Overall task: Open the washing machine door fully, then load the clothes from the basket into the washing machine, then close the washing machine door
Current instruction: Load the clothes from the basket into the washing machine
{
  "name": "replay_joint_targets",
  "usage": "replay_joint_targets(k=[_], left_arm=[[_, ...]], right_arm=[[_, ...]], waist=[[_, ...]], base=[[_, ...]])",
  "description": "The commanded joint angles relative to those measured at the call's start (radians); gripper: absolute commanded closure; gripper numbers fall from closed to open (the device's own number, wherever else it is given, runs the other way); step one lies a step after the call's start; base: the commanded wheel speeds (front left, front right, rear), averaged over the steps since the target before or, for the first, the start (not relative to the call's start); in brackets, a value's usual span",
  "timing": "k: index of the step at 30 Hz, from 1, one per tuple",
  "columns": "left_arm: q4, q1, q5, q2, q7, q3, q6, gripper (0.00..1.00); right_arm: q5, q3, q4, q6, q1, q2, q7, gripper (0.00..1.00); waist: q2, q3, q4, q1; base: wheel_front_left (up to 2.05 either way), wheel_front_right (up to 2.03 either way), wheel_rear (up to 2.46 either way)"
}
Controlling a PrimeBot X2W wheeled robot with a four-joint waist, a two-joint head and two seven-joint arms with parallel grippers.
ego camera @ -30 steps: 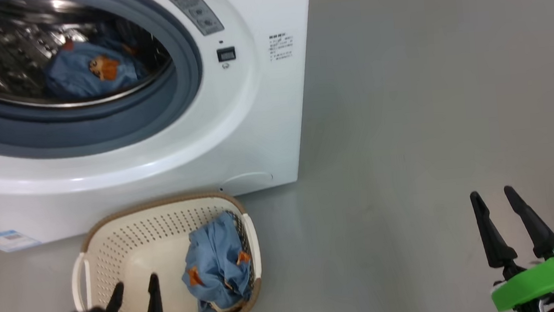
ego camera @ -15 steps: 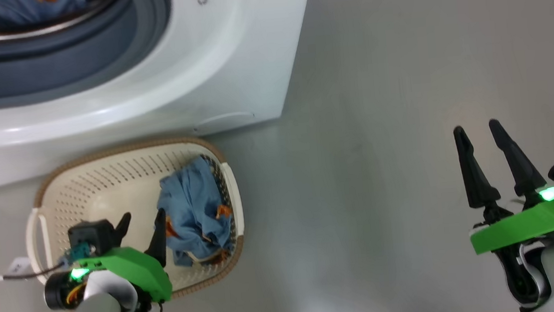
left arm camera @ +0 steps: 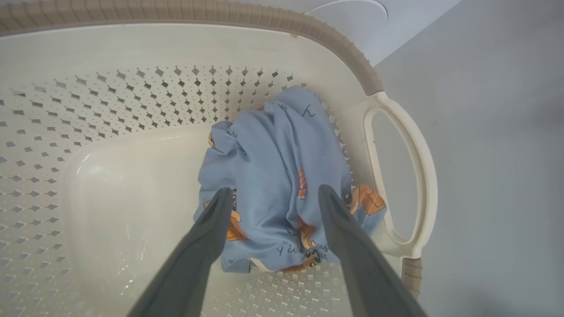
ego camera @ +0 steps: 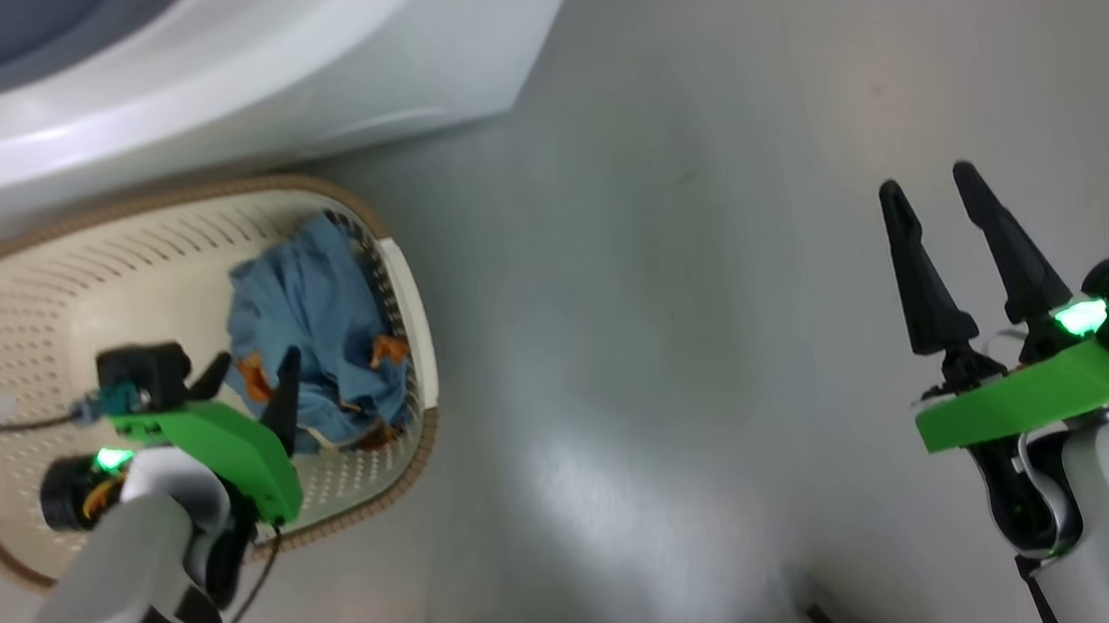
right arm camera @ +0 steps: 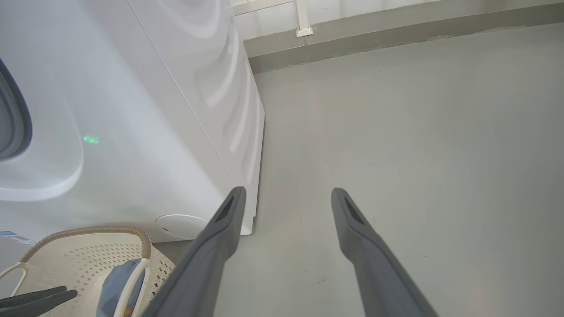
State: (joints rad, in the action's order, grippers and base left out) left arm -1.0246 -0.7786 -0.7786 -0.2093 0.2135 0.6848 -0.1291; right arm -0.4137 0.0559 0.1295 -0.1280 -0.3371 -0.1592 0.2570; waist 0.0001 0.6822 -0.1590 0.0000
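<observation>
Closer now, left gripper hovers wide over crumpled blue clothes against the basket wall; right gripper wide above grey floor.

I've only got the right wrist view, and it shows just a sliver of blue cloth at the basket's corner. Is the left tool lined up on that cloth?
Observer: Yes. In the left wrist view the left tool is open, with its fingers straddling the blue garment. I can't tell whether they touch it.
Operator: Is anything else left in the basket?
Observer: No. There is just that one bunched garment, lying against the handle end. The rest of the basket floor is bare.
</observation>
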Motion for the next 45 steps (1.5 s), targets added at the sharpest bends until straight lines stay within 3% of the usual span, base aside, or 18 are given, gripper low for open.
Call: replay_joint_targets(k=[1, 23, 24, 25, 26, 27, 40, 45], left_arm=[[0.011, -0.015, -0.025, -0.043, -0.004, 0.006, -0.002, 0.0], [0.067, -0.187, -0.355, -0.145, -0.052, 0.35, -0.002, 0.0], [0.07, -0.192, -0.366, -0.15, -0.053, 0.364, -0.002, 0.03], [0.072, -0.197, -0.375, -0.154, -0.051, 0.377, -0.002, 0.54], [0.076, -0.201, -0.388, -0.157, -0.045, 0.386, -0.002, 0.85], [0.078, -0.205, -0.401, -0.159, -0.04, 0.395, -0.002, 1.0], [0.088, -0.198, -0.531, -0.147, 0.041, 0.435, -0.002, 1.0], [0.087, -0.161, -0.529, -0.144, 0.048, 0.335, -0.002, 1.0]], right_arm=[[0.017, 0.025, -0.027, -0.003, 0.003, -0.001, 0.005, 0.0], [0.032, 0.049, -0.072, -0.003, -0.026, 0.015, 0.005, 0.0], [0.033, 0.05, -0.073, -0.003, -0.026, 0.015, 0.005, 0.0], [0.033, 0.05, -0.074, -0.003, -0.026, 0.015, 0.005, 0.0], [0.033, 0.049, -0.074, -0.003, -0.026, 0.015, 0.005, 0.0], [0.034, 0.049, -0.075, -0.003, -0.026, 0.014, 0.005, 0.0], [0.037, 0.029, -0.07, -0.003, -0.017, 0.006, 0.005, 0.0], [0.034, 0.016, -0.052, -0.003, -0.006, 0.001, 0.005, 0.0]], waist=[[-0.0001, 0.07, -0.028, 0.0], [-0.0001, 0.198, -0.069, 0.0], [-0.0001, 0.199, -0.069, 0.0], [-0.0001, 0.199, -0.07, 0.0], [-0.0001, 0.199, -0.07, 0.0], [-0.0001, 0.198, -0.07, 0.0], [-0.0001, 0.129, -0.029, 0.0], [-0.0001, 0.061, 0.0, 0.0]], base=[[0.0, 0.0, 0.0], [0.0, 0.0, 0.0], [0.0, 0.0, 0.0], [0.0, 0.0, 0.0], [0.0, 0.0, 0.0], [0.0, 0.0, 0.0], [0.0, 0.0, 0.0], [0.0, 0.0, 0.0]])
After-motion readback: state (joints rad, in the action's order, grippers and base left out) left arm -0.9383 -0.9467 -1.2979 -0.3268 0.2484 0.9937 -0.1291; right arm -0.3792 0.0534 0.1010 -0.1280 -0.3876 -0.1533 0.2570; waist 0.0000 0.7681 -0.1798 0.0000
